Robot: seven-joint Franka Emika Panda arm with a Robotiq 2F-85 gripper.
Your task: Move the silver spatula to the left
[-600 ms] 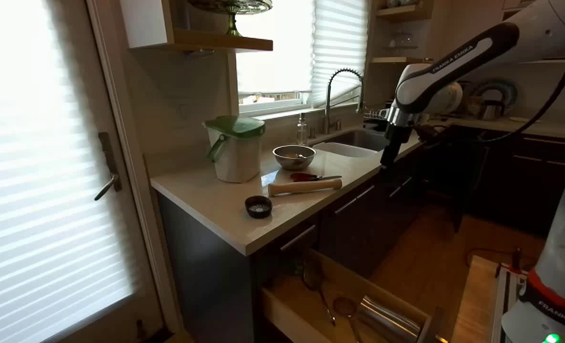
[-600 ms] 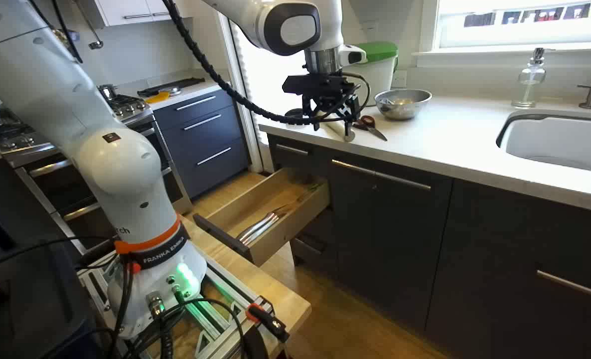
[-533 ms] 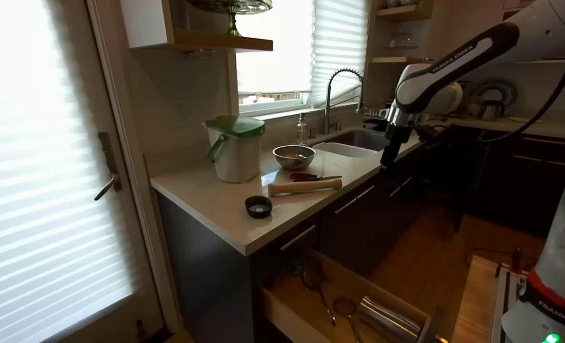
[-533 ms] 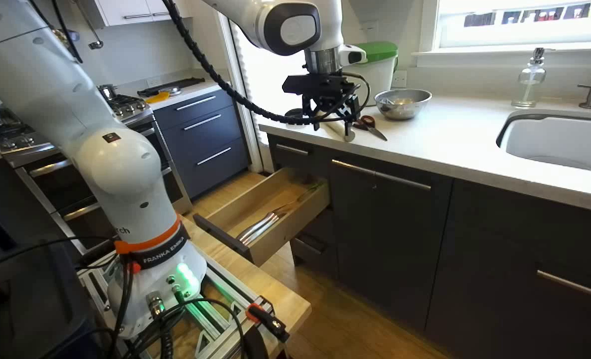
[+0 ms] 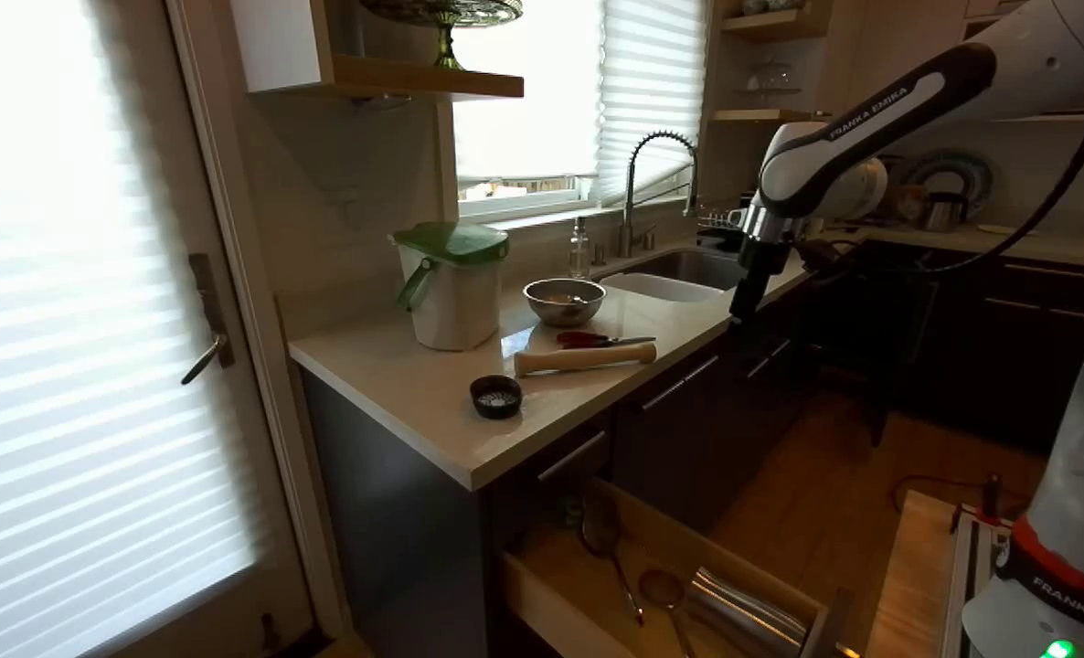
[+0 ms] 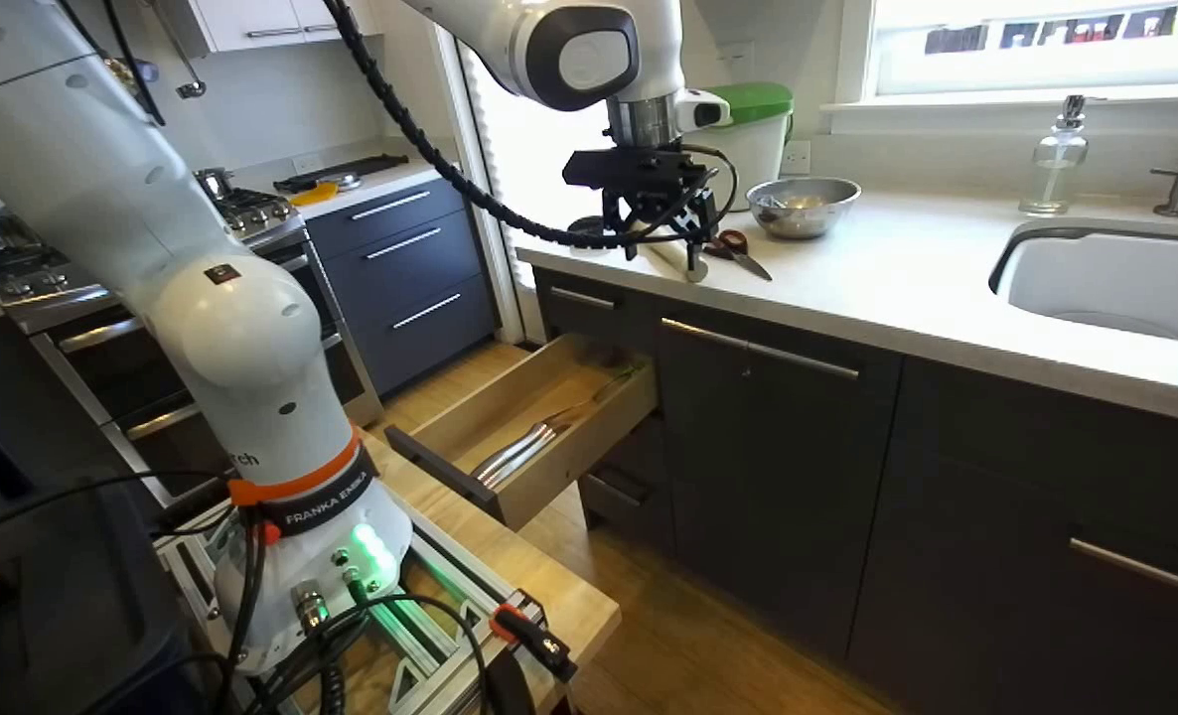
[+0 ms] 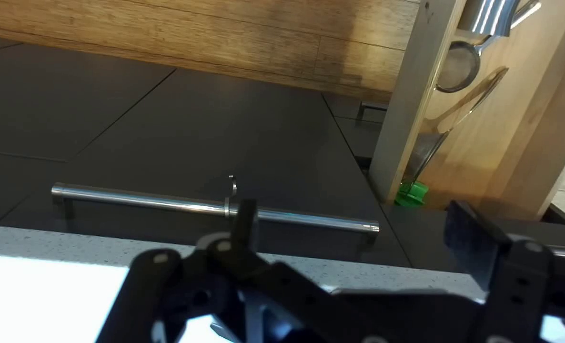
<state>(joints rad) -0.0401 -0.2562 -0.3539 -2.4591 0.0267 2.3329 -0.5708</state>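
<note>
A silver spatula with a flat blade and long thin handle lies in the open wooden drawer (image 5: 551, 599). In the wrist view the spatula (image 7: 427, 150) leans along the drawer's side wall, blade end by a green piece (image 7: 412, 194). It shows dimly in an exterior view (image 5: 602, 528), and small in another exterior view (image 6: 589, 399). My gripper (image 6: 663, 260) points down, open and empty, above and away from the drawer, near the counter's front edge. In the wrist view its fingers (image 7: 354, 214) are wide apart with nothing between them.
A strainer (image 7: 459, 66) and a ribbed silver cylinder (image 5: 748, 612) share the drawer. On the counter stand a rolling pin (image 5: 586, 358), scissors (image 6: 738, 253), a metal bowl (image 6: 804, 207), a small dark bowl (image 5: 495, 397) and a green-lidded bin (image 5: 455, 292). A bar handle (image 7: 216, 207) sticks out below the counter edge.
</note>
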